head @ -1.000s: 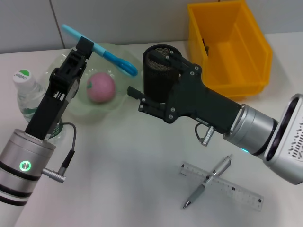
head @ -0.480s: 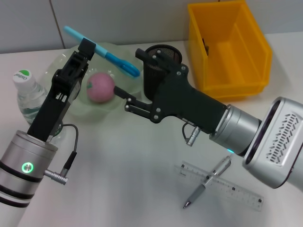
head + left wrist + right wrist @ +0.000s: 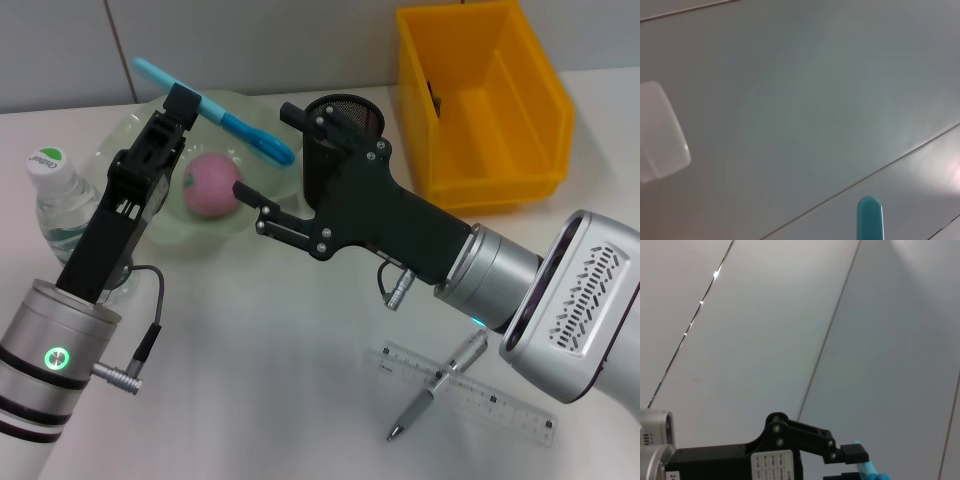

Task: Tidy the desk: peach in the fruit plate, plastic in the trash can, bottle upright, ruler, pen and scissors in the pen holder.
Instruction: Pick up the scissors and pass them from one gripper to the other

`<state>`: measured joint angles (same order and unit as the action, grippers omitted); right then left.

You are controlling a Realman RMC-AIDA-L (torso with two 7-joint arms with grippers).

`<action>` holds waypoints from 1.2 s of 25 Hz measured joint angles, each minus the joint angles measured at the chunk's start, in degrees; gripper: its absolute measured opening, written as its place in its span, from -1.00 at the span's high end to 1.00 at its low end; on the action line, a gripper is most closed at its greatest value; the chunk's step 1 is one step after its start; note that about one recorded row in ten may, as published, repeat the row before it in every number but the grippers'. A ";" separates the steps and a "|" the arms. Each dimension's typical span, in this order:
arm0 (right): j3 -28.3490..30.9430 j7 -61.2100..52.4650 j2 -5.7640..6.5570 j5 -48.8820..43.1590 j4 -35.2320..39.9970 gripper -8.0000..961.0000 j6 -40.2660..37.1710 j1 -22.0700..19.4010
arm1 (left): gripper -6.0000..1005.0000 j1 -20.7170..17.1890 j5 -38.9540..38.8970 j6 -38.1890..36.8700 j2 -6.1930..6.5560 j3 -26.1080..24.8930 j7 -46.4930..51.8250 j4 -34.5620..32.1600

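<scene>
Holding blue scissors point(image 3: 222, 116) clamped in left gripper point(image 3: 186, 102) above fruit plate point(image 3: 262, 203), beside mesh pen holder point(image 3: 342, 125). Reaching with right gripper point(image 3: 262, 170), fingers spread. Peach point(image 3: 211, 185) plated, bottle point(image 3: 55, 205) upright; still waiting: 1 ruler point(image 3: 495, 398), 1 pen point(image 3: 438, 385).

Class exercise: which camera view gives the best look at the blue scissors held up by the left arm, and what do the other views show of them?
The head view: it shows the scissors nearly whole, clamped in the left tool above the fruit plate. The left wrist view shows only one rounded blue end. The right wrist view catches just a blue sliver beside that tool.
</scene>
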<state>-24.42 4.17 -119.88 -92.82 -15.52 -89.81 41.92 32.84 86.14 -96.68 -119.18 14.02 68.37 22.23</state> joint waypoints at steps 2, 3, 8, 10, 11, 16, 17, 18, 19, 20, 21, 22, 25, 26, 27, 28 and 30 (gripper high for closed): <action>0.26 0.00 0.00 -0.02 -0.02 -0.62 0.00 -0.11 | 0.52 -0.07 0.00 0.00 0.00 -0.01 0.00 0.00; 0.34 0.00 0.00 -0.02 -0.02 -0.61 0.00 -0.16 | 0.52 -0.10 0.00 0.00 0.00 -0.02 0.00 0.00; 0.46 -0.37 0.00 -0.07 -0.04 -0.55 -0.09 -0.20 | 0.51 -0.15 0.00 0.00 0.00 -0.04 0.14 0.00; 0.50 -0.39 0.00 -0.08 -0.04 -0.44 -0.15 -0.23 | 0.51 -0.15 0.00 0.00 0.00 -0.04 0.21 0.00; 0.52 -0.39 0.00 -0.08 -0.04 -0.38 -0.20 -0.25 | 0.51 -0.15 0.00 0.00 0.00 -0.04 0.21 0.00; 0.58 -0.42 0.00 -0.08 -0.04 0.25 -0.37 -0.27 | 0.50 -0.15 0.00 0.50 0.00 -0.09 0.59 0.00; 0.59 -0.42 0.00 -0.08 -0.04 0.29 -0.38 -0.27 | 0.50 -0.15 0.00 0.51 0.00 -0.11 0.62 0.00; 0.59 -0.42 0.00 -0.08 -0.04 0.34 -0.43 -0.27 | 0.50 -0.16 0.00 0.51 0.00 -0.12 0.64 0.01; 0.60 -0.42 0.00 -0.08 -0.04 0.38 -0.45 -0.27 | 0.50 -0.17 0.00 0.52 0.00 -0.13 0.70 0.01; 0.60 -0.43 0.00 -0.08 -0.04 0.43 -0.47 -0.27 | 0.50 -0.19 0.00 0.53 0.00 -0.13 0.75 0.00; 0.60 -0.43 0.00 -0.08 -0.04 0.47 -0.49 -0.27 | 0.50 -0.22 0.00 0.53 0.00 -0.13 0.97 0.01; 0.60 -0.43 0.00 -0.08 -0.02 0.47 -0.49 -0.27 | 0.50 -0.22 0.00 0.53 0.00 -0.13 1.14 0.01; 0.60 -0.44 0.00 -0.08 0.06 0.47 -0.29 -0.22 | 0.49 -0.23 0.00 0.53 0.00 -0.13 1.57 0.01; 0.60 -0.45 0.00 -0.08 0.08 0.47 -0.22 -0.17 | 0.49 -0.23 0.01 0.53 0.00 -0.13 1.70 0.01; 0.60 -0.45 0.00 -0.08 0.10 0.47 -0.18 -0.12 | 0.49 -0.23 0.03 0.53 0.00 -0.12 1.94 0.00; 0.60 -0.45 0.00 -0.08 0.13 0.47 -0.18 -0.11 | 0.49 -0.24 0.04 0.53 0.00 -0.09 2.09 -0.02; 0.60 -0.46 0.00 -0.08 0.18 0.47 -0.16 -0.06 | 0.49 -0.24 0.06 0.52 0.00 -0.01 2.30 -0.06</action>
<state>-23.81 3.71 -119.88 -92.90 -15.34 -89.97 41.86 32.60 86.19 -96.16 -119.18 14.01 70.68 22.17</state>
